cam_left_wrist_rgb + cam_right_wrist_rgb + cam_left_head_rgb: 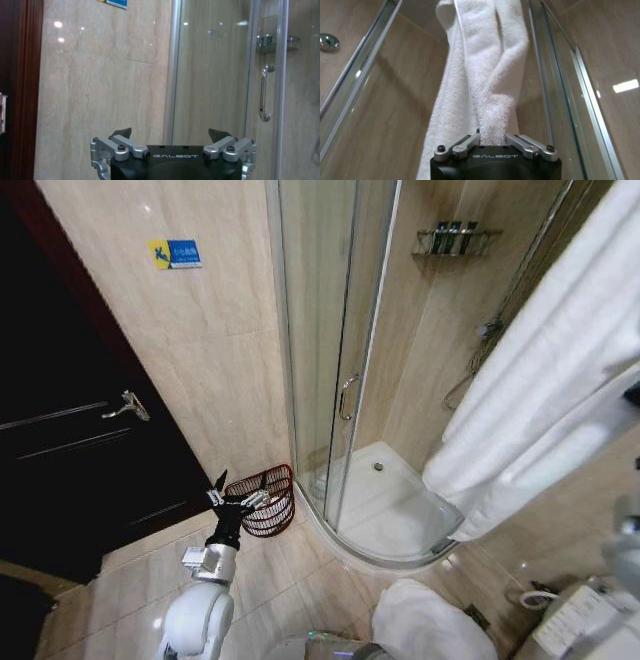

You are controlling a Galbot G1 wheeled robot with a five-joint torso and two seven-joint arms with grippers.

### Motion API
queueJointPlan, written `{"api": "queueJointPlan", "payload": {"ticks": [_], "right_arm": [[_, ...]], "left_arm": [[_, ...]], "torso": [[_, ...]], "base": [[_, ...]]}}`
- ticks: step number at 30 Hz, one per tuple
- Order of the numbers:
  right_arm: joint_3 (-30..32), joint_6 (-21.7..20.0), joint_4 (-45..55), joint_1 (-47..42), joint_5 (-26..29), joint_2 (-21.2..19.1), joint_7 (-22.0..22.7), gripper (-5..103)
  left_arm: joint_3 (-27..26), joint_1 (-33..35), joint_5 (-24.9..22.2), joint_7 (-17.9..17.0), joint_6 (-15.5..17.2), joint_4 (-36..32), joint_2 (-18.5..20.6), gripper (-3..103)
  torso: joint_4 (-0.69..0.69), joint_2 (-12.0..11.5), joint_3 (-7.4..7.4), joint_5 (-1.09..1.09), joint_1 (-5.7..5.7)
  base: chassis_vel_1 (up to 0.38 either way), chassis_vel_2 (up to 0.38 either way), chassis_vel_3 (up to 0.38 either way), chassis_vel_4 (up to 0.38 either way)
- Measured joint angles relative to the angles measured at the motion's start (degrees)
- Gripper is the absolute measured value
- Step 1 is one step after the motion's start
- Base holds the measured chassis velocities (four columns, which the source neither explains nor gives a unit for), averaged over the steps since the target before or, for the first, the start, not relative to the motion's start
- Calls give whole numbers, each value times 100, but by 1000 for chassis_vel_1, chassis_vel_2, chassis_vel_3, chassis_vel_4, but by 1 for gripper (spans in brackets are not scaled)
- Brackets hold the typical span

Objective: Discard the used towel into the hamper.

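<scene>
Head view has the left arm stretched forward and down over the tiled floor, its left gripper (239, 492) hovering just before the hamper (272, 498), fingers spread apart with nothing between them. That dark red-brown wire hamper stands on the floor against the beige tiled wall (200, 330), right beside the curved glass shower enclosure (330, 360) and its white shower tray (395, 505). A dark wooden door (70, 460) with a lever handle lies to the left. On the right, the white towel (540, 390) hangs in a long diagonal sweep across the shower opening. Right wrist view shows the right gripper (492, 140) with its fingers clamped on the towel's bunched end, the cloth stretching away between the glass panels. A second white towel heap (430, 625) lies on the floor near the tray's rim.
</scene>
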Motion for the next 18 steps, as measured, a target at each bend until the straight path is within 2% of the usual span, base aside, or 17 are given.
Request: {"api": "queueJointPlan", "payload": {"ticks": [8, 12, 18], "right_arm": [[-1, 177, -5, -137, -187, 192, -144, 5], [26, 561, -11, -98, -456, 215, -463, 5], [-25, 864, -177, -92, -659, 281, -861, 5]], "left_arm": [[0, 0, 0, 0, 0, 0, 0, 100], [0, 0, 0, 0, 0, 0, 0, 100], [-1, 0, 0, 0, 0, 0, 0, 100]], "torso": [[0, 0, 0, -1, 0], [1, 0, 0, -1, 0], [1, 0, 0, -3, 0]], "base": [[0, 0, 0, 0], [0, 0, 0, 0], [0, 0, 0, 0]]}}
